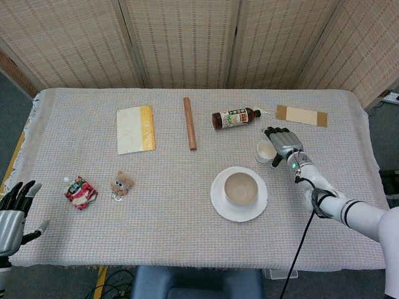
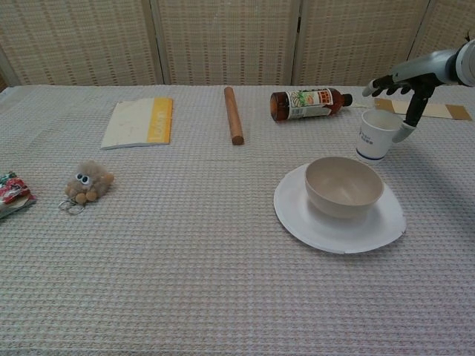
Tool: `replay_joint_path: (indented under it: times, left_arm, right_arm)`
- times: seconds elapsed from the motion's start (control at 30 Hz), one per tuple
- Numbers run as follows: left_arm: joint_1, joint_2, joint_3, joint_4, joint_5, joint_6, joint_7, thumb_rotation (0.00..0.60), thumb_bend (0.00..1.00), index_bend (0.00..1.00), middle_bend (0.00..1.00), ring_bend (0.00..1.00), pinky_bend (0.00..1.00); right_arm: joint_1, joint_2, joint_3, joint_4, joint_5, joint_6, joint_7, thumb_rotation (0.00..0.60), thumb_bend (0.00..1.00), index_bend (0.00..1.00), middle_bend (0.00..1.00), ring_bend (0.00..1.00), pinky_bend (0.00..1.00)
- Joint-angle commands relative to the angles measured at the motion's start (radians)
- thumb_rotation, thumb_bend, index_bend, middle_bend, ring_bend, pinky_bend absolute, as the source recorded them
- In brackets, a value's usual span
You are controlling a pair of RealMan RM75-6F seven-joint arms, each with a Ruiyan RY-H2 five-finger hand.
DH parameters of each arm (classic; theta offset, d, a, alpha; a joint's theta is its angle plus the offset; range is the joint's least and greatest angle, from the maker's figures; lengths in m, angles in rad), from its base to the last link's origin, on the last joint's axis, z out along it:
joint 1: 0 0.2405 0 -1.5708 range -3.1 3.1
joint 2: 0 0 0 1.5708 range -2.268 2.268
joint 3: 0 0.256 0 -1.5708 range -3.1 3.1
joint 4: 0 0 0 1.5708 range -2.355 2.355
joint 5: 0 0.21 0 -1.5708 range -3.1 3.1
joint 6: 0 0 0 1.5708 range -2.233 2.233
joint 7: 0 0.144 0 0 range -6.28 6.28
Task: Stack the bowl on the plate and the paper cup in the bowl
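The beige bowl (image 1: 241, 188) (image 2: 344, 185) sits in the middle of the white plate (image 1: 221, 205) (image 2: 297, 215). Just behind and to the right of it the white paper cup (image 1: 264, 151) (image 2: 375, 135) stands upright on the cloth. My right hand (image 1: 282, 144) (image 2: 407, 85) hovers at the cup's right side. Its fingers stretch flat above the rim and its thumb points down beside the cup wall, not closed around the cup. My left hand (image 1: 12, 215) rests off the table's near left corner, fingers spread and empty.
Behind the cup lies a brown bottle (image 1: 234, 118) on its side, with a brown card (image 1: 301, 116) to its right. A wooden stick (image 1: 189, 123), a white-and-yellow booklet (image 1: 135, 128), a small plush toy (image 1: 121, 184) and a red snack packet (image 1: 80, 191) lie further left.
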Motion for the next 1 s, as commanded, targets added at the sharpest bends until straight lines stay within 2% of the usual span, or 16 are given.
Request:
replay_joint_path:
  times: [0.03,0.47,0.67,0.87,1.0]
  left_arm:
    - [0.001,-0.002,-0.002,0.002,-0.003,0.002,0.003,0.6,0.28,0.12,0.11,0.04,0.2]
    - [0.002,-0.002,0.003,0.002,0.007,0.006,0.004,0.6,0.28,0.11,0.11,0.04,0.2]
    - [0.002,-0.003,0.003,0.003,0.009,0.008,0.003,0.6,0.28,0.11,0.11,0.04,0.2]
    - [0.002,-0.004,0.004,0.004,0.013,0.008,0.004,0.6,0.28,0.11,0.11,0.04,0.2]
    - [0.001,-0.005,0.004,0.005,0.011,0.006,0.005,0.6,0.28,0.1,0.11,0.04,0.2]
  right_arm:
    - [-0.001,-0.021,0.001,0.026,-0.004,0.001,0.007,0.6,0.1,0.11,0.0,0.0,0.0]
    - [-0.005,-0.089,0.01,0.123,-0.016,-0.005,0.022,0.6,0.14,0.22,0.0,0.0,0.0]
    - [-0.009,-0.104,0.015,0.141,-0.022,0.008,0.019,0.6,0.17,0.33,0.0,0.0,0.0]
    - [-0.015,-0.098,0.025,0.128,-0.029,0.028,0.015,0.6,0.2,0.41,0.0,0.0,0.0]
    - [-0.018,-0.052,0.046,0.065,-0.036,0.047,0.022,0.6,0.2,0.42,0.0,0.0,0.0]
